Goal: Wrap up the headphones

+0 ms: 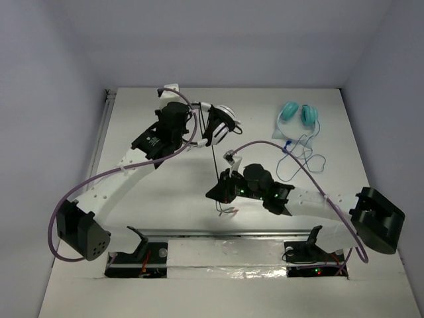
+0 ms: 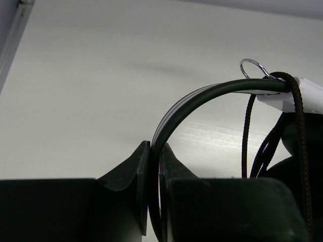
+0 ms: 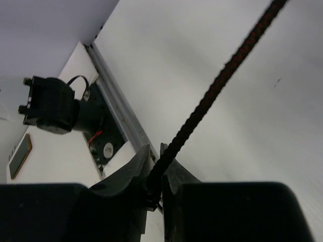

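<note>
The black-and-white headphones (image 1: 223, 122) are held up at the back middle of the table. My left gripper (image 1: 204, 132) is shut on their thin black headband (image 2: 202, 96), which arcs up from between the jaws (image 2: 156, 151) to a white cup mount (image 2: 310, 96). The long braided black cable (image 1: 215, 159) runs straight down from the headphones to my right gripper (image 1: 218, 192). That gripper (image 3: 156, 164) is shut on the cable (image 3: 222, 83), which leaves the jaws taut toward the upper right. The cable's loose end (image 1: 228, 212) hangs just below the gripper.
Teal headphones (image 1: 298, 114) lie at the back right with their thin blue cord (image 1: 301, 159) looped toward the front. The arm bases (image 1: 142, 252) stand along a metal rail (image 3: 118, 111) at the near edge. White walls close the table's back and sides.
</note>
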### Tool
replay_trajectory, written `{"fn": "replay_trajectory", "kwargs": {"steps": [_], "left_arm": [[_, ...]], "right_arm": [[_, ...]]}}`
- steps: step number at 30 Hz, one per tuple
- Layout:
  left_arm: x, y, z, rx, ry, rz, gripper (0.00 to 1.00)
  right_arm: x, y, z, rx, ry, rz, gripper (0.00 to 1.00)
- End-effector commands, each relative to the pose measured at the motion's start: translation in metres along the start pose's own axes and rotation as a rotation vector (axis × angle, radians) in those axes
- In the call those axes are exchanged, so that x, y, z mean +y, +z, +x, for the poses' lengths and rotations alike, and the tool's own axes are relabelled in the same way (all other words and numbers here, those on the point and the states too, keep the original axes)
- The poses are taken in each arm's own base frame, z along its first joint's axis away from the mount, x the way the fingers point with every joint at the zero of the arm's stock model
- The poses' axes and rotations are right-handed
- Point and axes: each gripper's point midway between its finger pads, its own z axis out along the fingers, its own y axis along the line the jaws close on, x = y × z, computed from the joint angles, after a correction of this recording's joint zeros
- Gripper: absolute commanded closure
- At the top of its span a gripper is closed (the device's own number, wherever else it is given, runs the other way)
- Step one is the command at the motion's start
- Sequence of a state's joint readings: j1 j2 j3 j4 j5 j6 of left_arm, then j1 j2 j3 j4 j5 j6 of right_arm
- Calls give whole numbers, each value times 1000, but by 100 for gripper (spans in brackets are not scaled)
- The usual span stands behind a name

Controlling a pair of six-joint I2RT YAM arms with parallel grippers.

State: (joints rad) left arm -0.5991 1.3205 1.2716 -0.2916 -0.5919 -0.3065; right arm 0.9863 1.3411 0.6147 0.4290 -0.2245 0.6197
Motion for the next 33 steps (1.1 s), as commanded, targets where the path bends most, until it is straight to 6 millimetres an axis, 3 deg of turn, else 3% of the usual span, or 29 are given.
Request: {"fn": "replay_trajectory", "kwargs": {"steps": [1, 3, 5, 9, 13, 15, 17, 18, 20, 22, 28, 33], "left_arm": [[-4, 5, -26, -125, -194, -2, 100], [-8, 5, -9, -95, -187, 12, 100], [-9, 6, 14, -60, -154, 12, 100], [-21, 1, 56, 12, -97, 38, 100], [-40, -10, 99, 97, -95, 134, 100], [-42, -13, 110, 120, -95, 149, 100], [-38, -17, 121, 143, -81, 144, 100], [-36, -18, 123, 148, -89, 144, 100], [-38, -23, 133, 170, -95, 177, 100], [-39, -27, 141, 190, -105, 193, 100], [-48, -34, 163, 238, -87, 219, 100], [-56, -38, 178, 268, -66, 239, 100]], "right_arm": [[42, -14, -10, 49, -38, -105, 100], [52, -21, -19, 47, -52, -116, 100], [71, -28, -47, -5, -102, -137, 100], [80, -27, -75, -55, -122, -104, 100], [79, -21, -105, -179, -34, -54, 100], [89, -25, -124, -267, -10, -87, 97], [87, -31, -138, -350, 33, -71, 95], [91, -38, -146, -393, 41, -79, 89], [74, -48, -169, -517, 106, -19, 82], [70, -57, -183, -586, 143, -30, 79], [24, -49, -196, -632, 326, -36, 70], [6, -47, -213, -662, 435, -61, 62]]}}
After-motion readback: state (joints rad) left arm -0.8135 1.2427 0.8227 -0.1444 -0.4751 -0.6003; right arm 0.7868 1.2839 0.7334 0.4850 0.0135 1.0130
